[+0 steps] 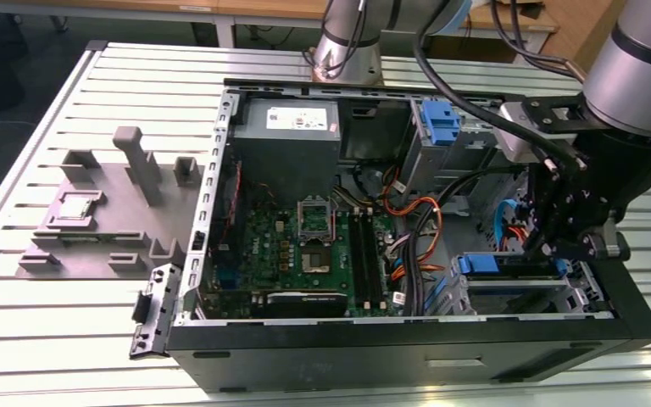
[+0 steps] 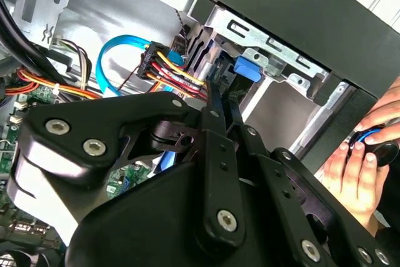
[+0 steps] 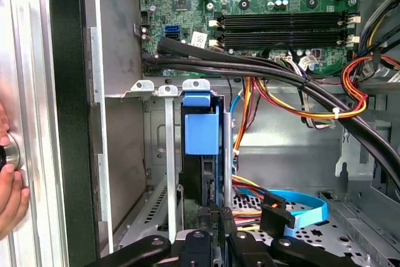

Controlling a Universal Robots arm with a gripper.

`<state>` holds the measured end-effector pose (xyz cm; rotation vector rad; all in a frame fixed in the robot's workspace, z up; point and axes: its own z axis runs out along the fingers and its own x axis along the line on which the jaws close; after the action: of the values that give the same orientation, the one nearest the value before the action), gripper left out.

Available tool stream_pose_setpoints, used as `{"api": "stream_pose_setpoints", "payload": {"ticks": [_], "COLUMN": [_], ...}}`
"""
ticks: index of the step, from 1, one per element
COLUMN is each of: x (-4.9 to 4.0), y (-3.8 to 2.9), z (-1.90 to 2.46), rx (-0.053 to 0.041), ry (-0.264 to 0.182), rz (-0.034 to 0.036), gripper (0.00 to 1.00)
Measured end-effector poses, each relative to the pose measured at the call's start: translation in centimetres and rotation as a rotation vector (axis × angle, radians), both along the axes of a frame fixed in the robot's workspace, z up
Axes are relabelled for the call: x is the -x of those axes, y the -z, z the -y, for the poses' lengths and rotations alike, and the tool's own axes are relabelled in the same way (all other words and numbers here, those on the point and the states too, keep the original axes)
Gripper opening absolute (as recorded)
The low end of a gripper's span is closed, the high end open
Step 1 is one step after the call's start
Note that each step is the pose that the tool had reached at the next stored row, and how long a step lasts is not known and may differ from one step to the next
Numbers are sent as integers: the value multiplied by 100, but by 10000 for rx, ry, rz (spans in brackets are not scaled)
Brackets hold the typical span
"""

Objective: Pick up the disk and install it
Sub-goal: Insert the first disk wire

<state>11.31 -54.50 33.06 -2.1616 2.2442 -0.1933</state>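
One black gripper (image 3: 212, 232) was at the end of what looked like the disk (image 3: 201, 154), blue-railed and upright, in the case's (image 1: 416, 348) metal bay; no print legible.

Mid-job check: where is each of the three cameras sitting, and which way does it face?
Exterior view: high, off the arm, looking down into the open computer case; the gripper hangs over the drive bay.
First wrist view: rides the arm, facing the disk in its bay.
Second wrist view: rides behind the gripper linkage; a person's hand shows.
Both wrist views share the disk's blue rail.
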Motion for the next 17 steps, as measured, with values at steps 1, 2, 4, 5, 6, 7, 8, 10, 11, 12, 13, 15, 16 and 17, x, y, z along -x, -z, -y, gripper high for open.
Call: {"api": "stream_pose_setpoints", "payload": {"ticks": [1,2,4,5,6,7,8,10,11,12,13,15,16,17], "x": [0,0,0,0,0,0,0,0,0,0,0,0,0,0], "y": [3,7,15,19,25,31,36,43,44,45,47,47,47,48], "z": [0,1,4,5,7,9,10,13,13,13,13,13,14,13], "rx": [0,-2,-4,-8,-19,-33,-42,-48,-50,-52,-55,-55,-56,-60], "ry": [0,0,0,0,0,0,0,1,1,0,0,1,1,1], "rz": [0,0,0,0,0,0,0,0,0,0,0,0,0,-1], "gripper": [17,17,17,17,17,17,17,17,17,17,17,17,17,17]}}
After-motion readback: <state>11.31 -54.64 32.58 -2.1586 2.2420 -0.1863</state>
